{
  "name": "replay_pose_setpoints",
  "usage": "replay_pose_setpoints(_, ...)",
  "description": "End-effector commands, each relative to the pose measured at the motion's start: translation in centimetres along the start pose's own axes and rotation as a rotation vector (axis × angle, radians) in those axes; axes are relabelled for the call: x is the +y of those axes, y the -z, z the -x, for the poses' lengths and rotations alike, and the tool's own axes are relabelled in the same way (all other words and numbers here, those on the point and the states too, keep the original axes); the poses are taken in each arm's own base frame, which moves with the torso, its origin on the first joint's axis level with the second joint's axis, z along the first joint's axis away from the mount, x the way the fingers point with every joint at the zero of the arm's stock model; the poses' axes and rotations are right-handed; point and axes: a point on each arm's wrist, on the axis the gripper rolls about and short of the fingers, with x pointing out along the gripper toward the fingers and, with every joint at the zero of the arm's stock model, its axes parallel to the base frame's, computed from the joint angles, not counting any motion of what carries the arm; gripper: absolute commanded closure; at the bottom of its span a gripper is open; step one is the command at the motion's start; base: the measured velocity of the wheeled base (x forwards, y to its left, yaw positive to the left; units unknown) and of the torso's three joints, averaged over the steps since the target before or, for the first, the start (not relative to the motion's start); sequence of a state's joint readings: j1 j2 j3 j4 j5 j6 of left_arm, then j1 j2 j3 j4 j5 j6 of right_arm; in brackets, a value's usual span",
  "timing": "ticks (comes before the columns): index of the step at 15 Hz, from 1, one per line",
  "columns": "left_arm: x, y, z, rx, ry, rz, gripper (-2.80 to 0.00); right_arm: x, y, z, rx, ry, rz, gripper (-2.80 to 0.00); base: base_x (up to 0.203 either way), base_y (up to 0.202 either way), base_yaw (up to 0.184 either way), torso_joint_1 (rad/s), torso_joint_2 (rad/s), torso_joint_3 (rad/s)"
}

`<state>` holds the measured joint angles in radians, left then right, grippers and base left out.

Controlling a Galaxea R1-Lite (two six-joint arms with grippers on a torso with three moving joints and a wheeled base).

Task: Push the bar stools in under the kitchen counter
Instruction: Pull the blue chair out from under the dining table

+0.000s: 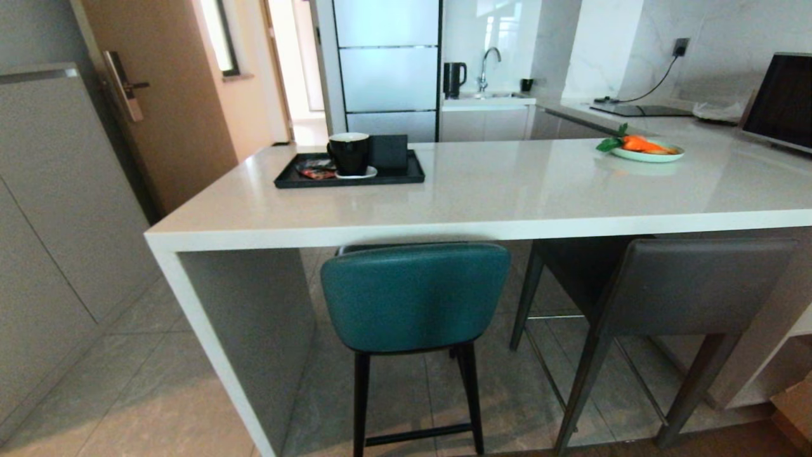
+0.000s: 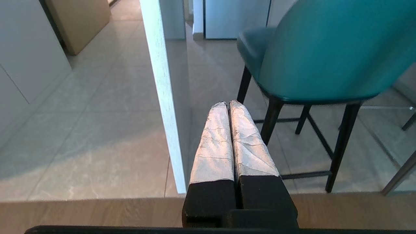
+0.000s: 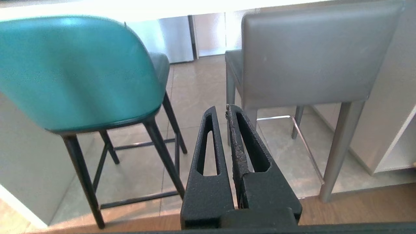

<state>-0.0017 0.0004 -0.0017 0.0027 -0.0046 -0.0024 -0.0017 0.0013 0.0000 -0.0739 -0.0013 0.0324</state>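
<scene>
The teal bar stool [image 1: 415, 295] and the dark grey bar stool [image 1: 691, 285] stand side by side at the white kitchen counter [image 1: 507, 190]. Their seats are under the slab and their backs sit just below its front edge. Neither gripper shows in the head view. In the left wrist view my left gripper [image 2: 227, 104] is shut and empty, well above the floor, with the teal stool [image 2: 328, 52] ahead of it. My right gripper [image 3: 220, 109] is shut on nothing and hangs in front of the gap between the teal stool [image 3: 78, 71] and the grey stool [image 3: 312, 55].
The counter's white slab leg [image 1: 241, 330] stands left of the teal stool. White shelving [image 1: 802, 324] is right of the grey stool. On the counter are a black tray [image 1: 288, 178] with a mug, a plate of carrots [image 1: 647, 152] and a dark screen [image 1: 783, 101]. Grey cabinets [image 1: 57, 222] line the left.
</scene>
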Motion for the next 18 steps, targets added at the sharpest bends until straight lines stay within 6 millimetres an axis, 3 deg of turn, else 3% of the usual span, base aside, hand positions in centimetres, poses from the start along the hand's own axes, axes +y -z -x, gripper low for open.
replay_pose_setpoints(1, 0.00, 0.01, 0.00, 0.000, 0.000, 0.001, 0.00, -0.02, 0.81, -0.17, 0.028, -0.001, 0.000, 0.00, 0.000, 0.000, 0.000, -0.244, 0.46, 0.210)
replay_pose_setpoints(13, 0.00, 0.01, 0.00, 0.000, 0.000, 0.001, 0.00, -0.03, 0.81, -0.17, 0.028, 0.000, 0.000, 0.00, 0.000, 0.000, 0.000, -0.256, 0.42, 0.178)
replay_pose_setpoints(18, -0.01, 0.01, 0.00, 0.000, 0.000, 0.000, 0.00, -0.02, 0.81, -0.17, 0.028, 0.000, 0.000, 0.00, 0.000, 0.000, 0.000, -0.078, 0.24, 0.073)
